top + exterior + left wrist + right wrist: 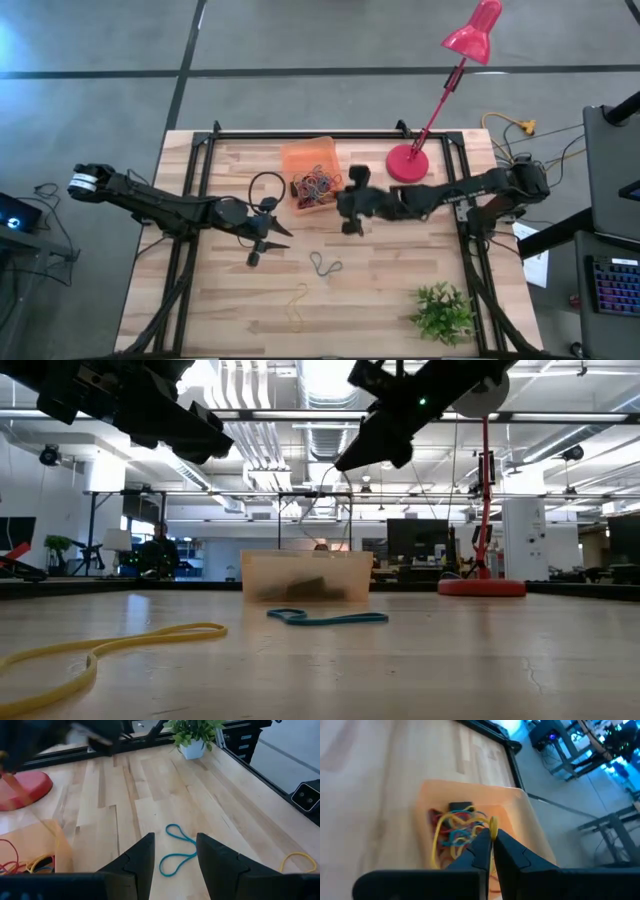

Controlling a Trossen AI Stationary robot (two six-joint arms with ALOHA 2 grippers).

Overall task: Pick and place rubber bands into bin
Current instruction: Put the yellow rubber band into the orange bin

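Right gripper (491, 845): jaws nearly closed, pinching a yellow rubber band (492, 824) above the bin (530, 827), a translucent orange container holding a tangle of coloured bands. Left gripper (174, 852): jaws parted, empty, above a teal band (175, 851) on the desk (150, 785); another yellow band (297, 305) lies nearer the desk's front edge.

Left gripper (172, 857) fingers apart, raised; right gripper (491, 851) pinched closed, raised.
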